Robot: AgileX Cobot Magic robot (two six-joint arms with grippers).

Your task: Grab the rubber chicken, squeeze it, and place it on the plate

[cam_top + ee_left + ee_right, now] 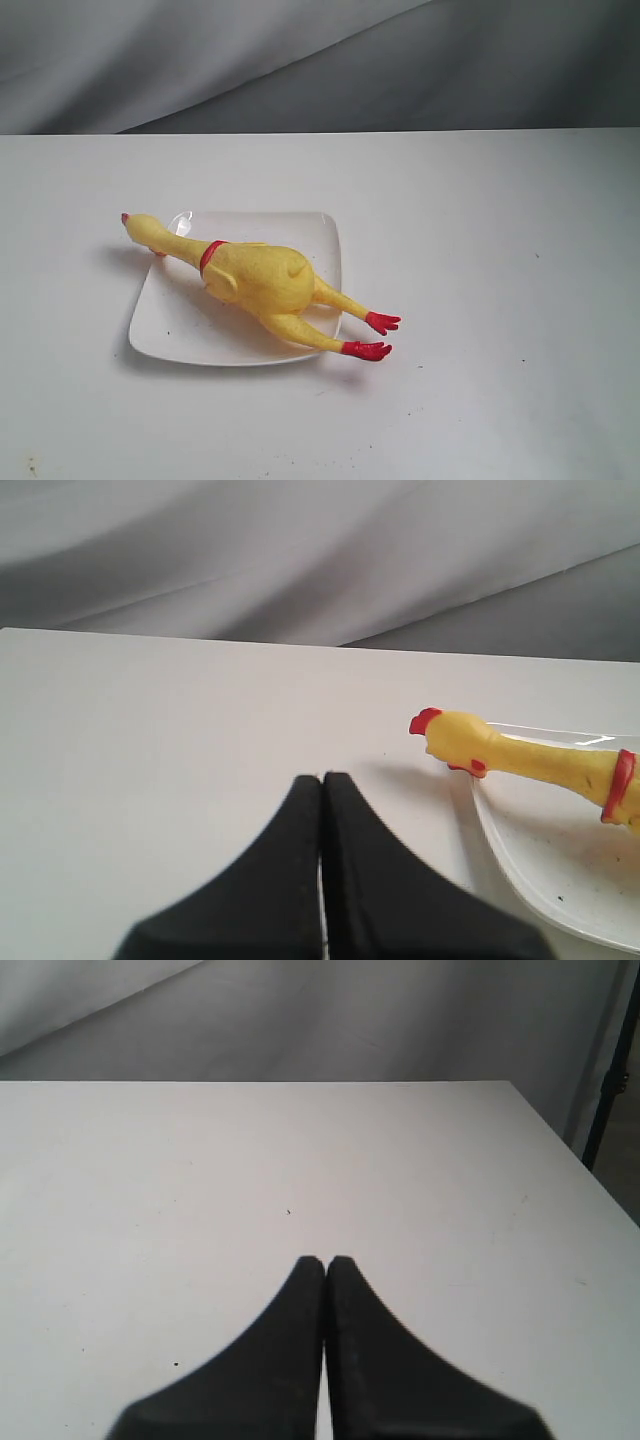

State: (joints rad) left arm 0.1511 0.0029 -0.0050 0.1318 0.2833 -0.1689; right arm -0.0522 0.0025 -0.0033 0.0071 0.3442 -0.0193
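The yellow rubber chicken (258,279) lies across the white square plate (170,325), its head past the plate's far left corner and its red feet (372,336) off the right edge on the table. In the left wrist view the chicken's head and neck (500,752) show over the plate rim (500,845). My left gripper (322,779) is shut and empty, off to the side of the chicken's head, above bare table. Nothing is between the black fingers of my right gripper (325,1261), which is shut over bare table; chicken and plate are out of its view. Neither gripper appears in the exterior view.
The white table (500,250) runs to a grey cloth backdrop (320,60). The table's right edge (580,1160) and a dark stand leg (610,1080) show in the right wrist view.
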